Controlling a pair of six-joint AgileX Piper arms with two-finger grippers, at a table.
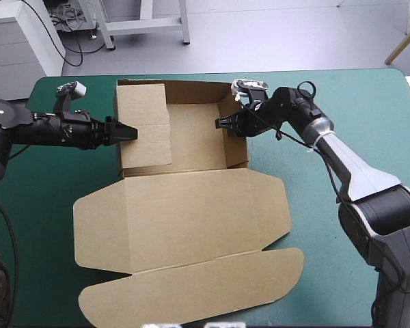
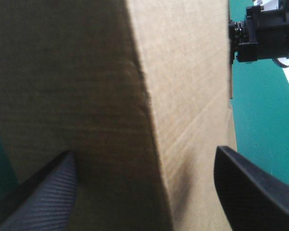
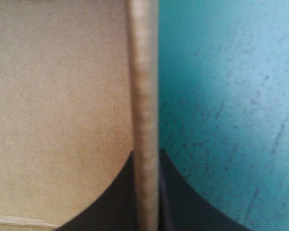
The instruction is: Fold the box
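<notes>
The right gripper (image 1: 220, 124) is clenching the box (image 1: 195, 140) at its right wall; the left gripper (image 1: 128, 132), released, is straddling the left wall, whose flap needs pressing squarely inward.

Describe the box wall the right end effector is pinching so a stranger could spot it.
On the teal-green table lies a brown box, lid flat toward the near edge, tray at the far side. The wall is the tray's upright right side, pinched by the right end effector. Unlike the left side, it has no wide flap folded inward.
</notes>
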